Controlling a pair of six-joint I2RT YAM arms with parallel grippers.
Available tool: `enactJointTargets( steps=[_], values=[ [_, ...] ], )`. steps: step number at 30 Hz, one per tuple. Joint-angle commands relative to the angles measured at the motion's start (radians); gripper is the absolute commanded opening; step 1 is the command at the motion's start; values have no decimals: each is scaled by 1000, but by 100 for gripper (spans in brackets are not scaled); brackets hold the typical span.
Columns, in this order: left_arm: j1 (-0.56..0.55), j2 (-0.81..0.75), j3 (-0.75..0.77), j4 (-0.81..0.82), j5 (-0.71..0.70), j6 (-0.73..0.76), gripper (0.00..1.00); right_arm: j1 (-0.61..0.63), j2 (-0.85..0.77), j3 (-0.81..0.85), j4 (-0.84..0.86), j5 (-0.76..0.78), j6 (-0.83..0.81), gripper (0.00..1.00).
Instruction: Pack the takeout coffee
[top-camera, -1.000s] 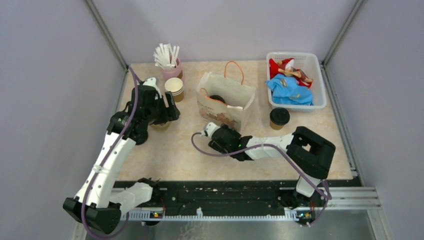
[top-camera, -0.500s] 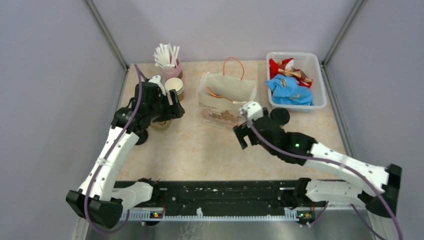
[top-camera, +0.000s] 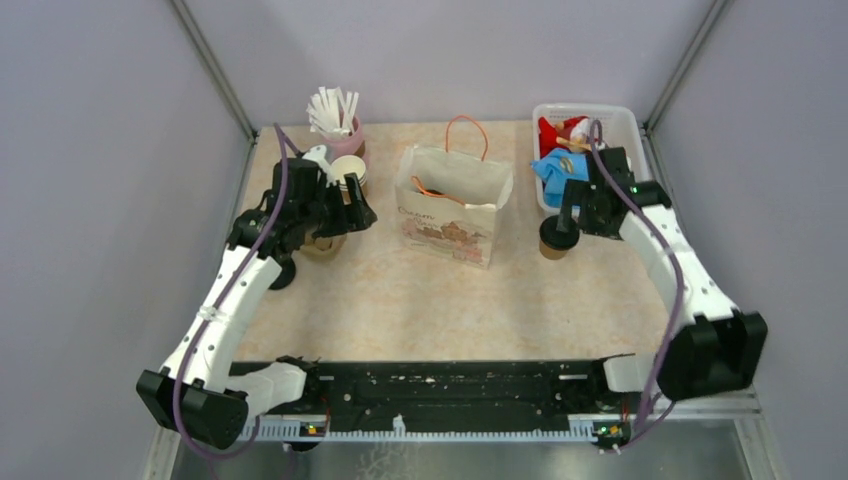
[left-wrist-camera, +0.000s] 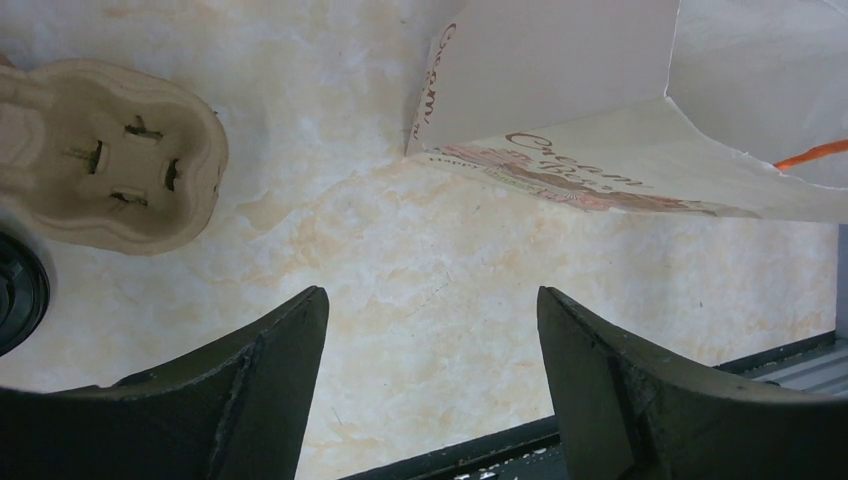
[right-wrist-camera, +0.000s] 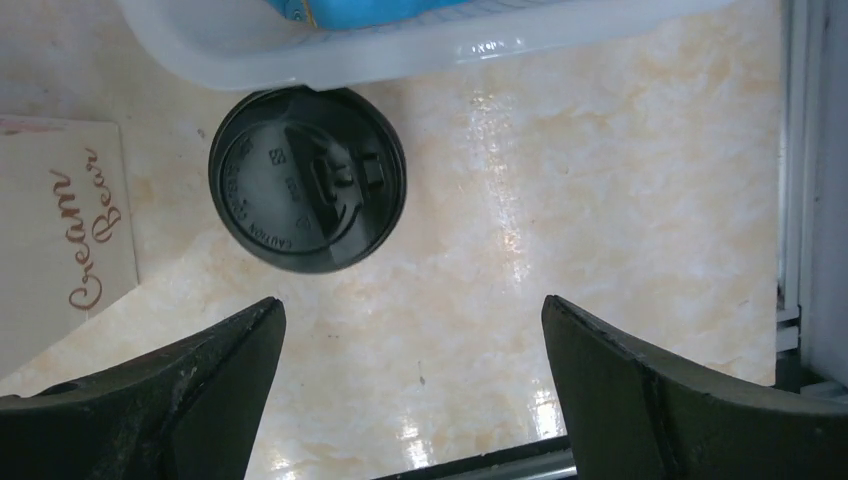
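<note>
The marbled beige table carries everything. Near its far middle stands a white paper bag, upright and open at the top, with orange cord handles and "Cream Bear" lettering on its side; little of its inside shows from above. At the far right corner sits a white plastic basket holding red and blue cloth items.

The left arm reaches to the far left of the table. Its end effector is open and holds nothing, hanging over bare table between the bag and a tan cardboard cup carrier, which lies flat and has nothing in its slots. The right arm stretches along the right side. Its end effector is spread wide and empty, poised above the takeout coffee cup.

That cup, brown paper with a round black lid, stands upright on the table just beside the basket's near left corner, between the basket and the bag. In the right wrist view it lies beyond the fingertips, not between them.

At the far left, a stack of lidless brown cups stands just beside a pink cup of white straws.
</note>
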Motion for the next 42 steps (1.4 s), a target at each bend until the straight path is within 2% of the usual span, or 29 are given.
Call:
enactJointTargets(
  steps=[1,8,29,37,42],
  values=[
    [11,-2,32,49,15,21,83,-72,214,190,-159,-208,-7,99],
    [25,-19,13,68,26,36,85,-73,413,331,-226,-248,-80,99],
    [73,-18,3,71,79,47,87,-40,531,395,-199,-238,-169,99],
    [84,-19,-2,73,81,47,87,-39,548,406,-191,-189,-165,93],
    [90,-18,0,72,83,48,87,-39,567,416,-192,-204,-168,84]
  ],
)
